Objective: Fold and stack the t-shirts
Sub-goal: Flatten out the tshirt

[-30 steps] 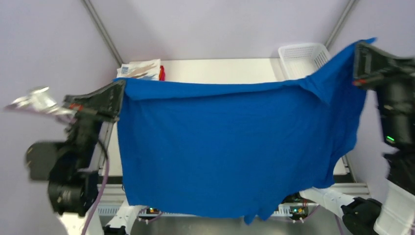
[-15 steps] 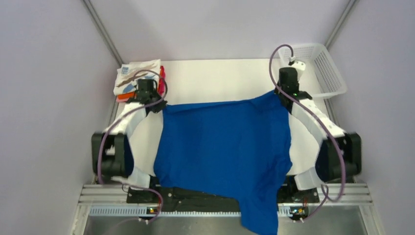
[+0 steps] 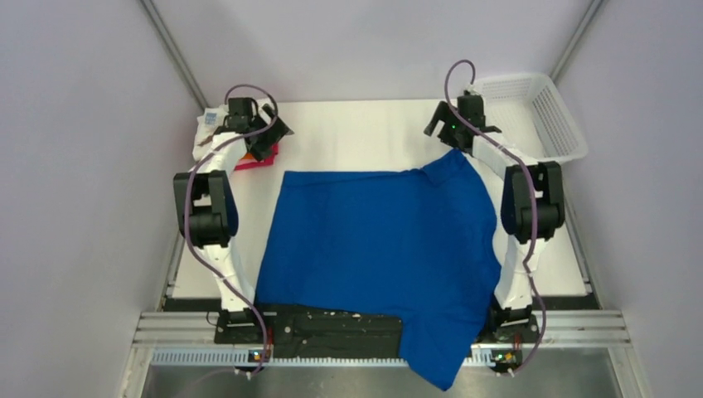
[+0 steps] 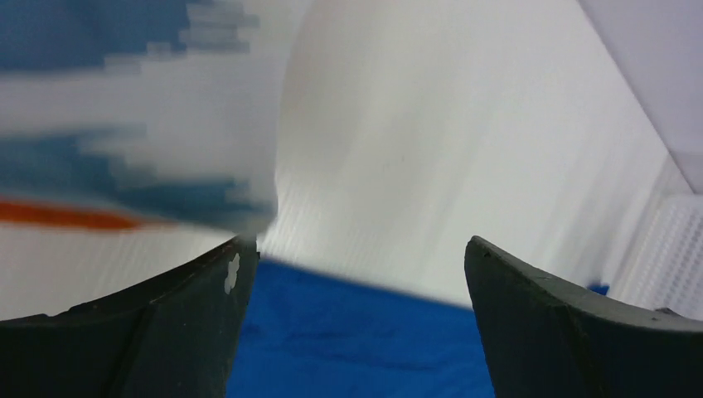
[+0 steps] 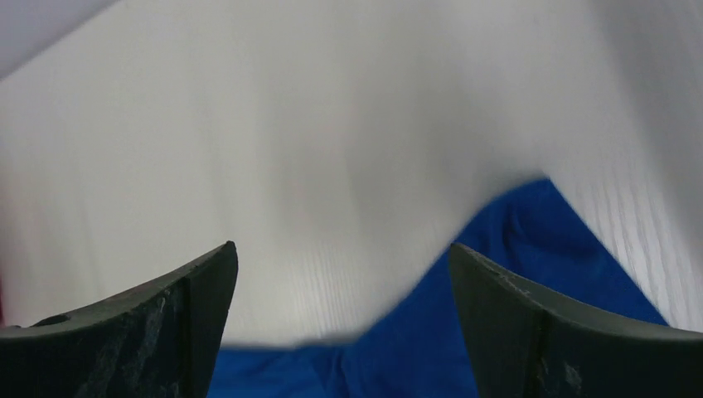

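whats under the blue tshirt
The blue t-shirt lies spread on the white table; its near edge drapes over the black base plate and off the front. Anything else beneath it is covered.

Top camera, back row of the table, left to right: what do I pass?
Folded t-shirts → left end effector, open, over their right edge → right end effector, open → white basket. The blue t-shirt lies nearer and spans the middle, so it is left out.
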